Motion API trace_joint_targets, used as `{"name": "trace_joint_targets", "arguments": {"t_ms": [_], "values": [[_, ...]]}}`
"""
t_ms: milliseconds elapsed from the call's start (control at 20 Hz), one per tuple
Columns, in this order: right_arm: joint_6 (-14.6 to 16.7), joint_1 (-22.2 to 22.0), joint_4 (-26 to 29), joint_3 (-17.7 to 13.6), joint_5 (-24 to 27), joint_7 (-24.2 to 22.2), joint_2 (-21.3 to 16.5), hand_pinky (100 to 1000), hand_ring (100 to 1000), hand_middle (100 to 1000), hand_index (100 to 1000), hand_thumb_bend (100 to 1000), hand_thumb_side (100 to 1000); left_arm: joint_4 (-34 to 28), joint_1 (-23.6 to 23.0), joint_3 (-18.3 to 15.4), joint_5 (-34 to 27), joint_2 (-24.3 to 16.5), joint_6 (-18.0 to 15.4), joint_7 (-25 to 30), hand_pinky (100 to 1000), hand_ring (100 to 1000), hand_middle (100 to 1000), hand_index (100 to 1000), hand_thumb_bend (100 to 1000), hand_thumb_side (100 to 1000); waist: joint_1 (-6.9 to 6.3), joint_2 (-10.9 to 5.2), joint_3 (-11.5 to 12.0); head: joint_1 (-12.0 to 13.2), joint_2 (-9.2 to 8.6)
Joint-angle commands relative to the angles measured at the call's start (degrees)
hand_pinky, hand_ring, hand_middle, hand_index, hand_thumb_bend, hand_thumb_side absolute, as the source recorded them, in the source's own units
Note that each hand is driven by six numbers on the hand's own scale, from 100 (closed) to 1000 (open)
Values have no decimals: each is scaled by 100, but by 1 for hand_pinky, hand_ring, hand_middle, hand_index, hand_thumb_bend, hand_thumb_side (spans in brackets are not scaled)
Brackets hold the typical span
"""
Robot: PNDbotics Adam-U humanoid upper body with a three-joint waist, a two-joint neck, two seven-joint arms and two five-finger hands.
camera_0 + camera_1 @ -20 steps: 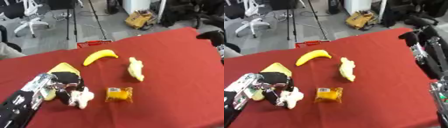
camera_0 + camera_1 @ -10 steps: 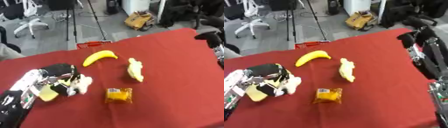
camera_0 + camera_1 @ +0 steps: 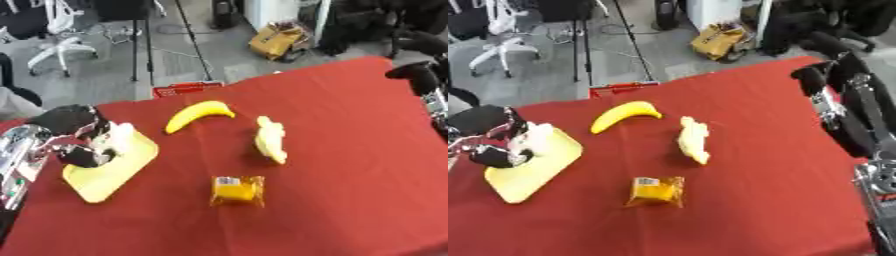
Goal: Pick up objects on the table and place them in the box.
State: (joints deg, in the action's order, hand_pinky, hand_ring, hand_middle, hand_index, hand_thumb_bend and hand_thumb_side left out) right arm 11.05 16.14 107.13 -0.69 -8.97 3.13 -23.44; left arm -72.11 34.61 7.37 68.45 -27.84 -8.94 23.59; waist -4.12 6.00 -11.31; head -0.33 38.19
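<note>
**Left hand holding a white item over a flat yellow tray, three other things sitting on the red cloth**

Left hand (image 3: 80, 142) is over at the left side of the table (image 3: 350, 150), fingers holding a white item just above a flat pale-yellow tray. The tray sits at an angle on the cloth, with its lower corner pointing toward the near-left edge.

Everything else is just lying on the red cloth, nothing touching it. Banana (image 3: 197, 114) is up toward the far side, curved, just right of the hand. A pale, lumpy item (image 3: 271, 140) lies to the right of that, roughly mid-table. A small orange packet (image 3: 237, 190) sits nearer the front, below and between those two.

Right hand (image 3: 814, 80) shows at the far right edge, up by the table's corner, well away from all the items. Can't tell how its fingers are set.

No box showing anywhere on the table, just office floor and chairs past the far edge.
</note>
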Motion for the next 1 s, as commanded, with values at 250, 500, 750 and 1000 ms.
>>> {"name": "trace_joint_targets", "arguments": {"t_ms": [250, 500, 750, 1000], "values": [[2, 62, 74, -51, 0, 28, -79, 748, 662, 843, 950, 458, 828, 370, 80, -184, 539, 31, 325, -612, 614, 540, 584, 663, 415, 518, 115, -116, -9, -21, -68], [0, 65, 75, -51, 1, 29, -73, 748, 662, 843, 950, 458, 828, 545, 78, -222, 693, 75, 495, -876, 780, 749, 779, 813, 772, 758, 116, -119, -15, -35, -75], [-1, 65, 74, -55, -1, 33, -74, 747, 662, 843, 949, 458, 828, 536, 43, -269, 872, 67, 766, -977, 960, 920, 917, 885, 821, 857, 117, -121, -15, -39, -71], [-1, 61, 71, -64, -2, 38, -72, 747, 662, 843, 949, 459, 829, 184, -108, -490, 457, 133, 1076, -1595, 908, 853, 881, 868, 755, 949, 125, -119, -2, -60, -77]]}}
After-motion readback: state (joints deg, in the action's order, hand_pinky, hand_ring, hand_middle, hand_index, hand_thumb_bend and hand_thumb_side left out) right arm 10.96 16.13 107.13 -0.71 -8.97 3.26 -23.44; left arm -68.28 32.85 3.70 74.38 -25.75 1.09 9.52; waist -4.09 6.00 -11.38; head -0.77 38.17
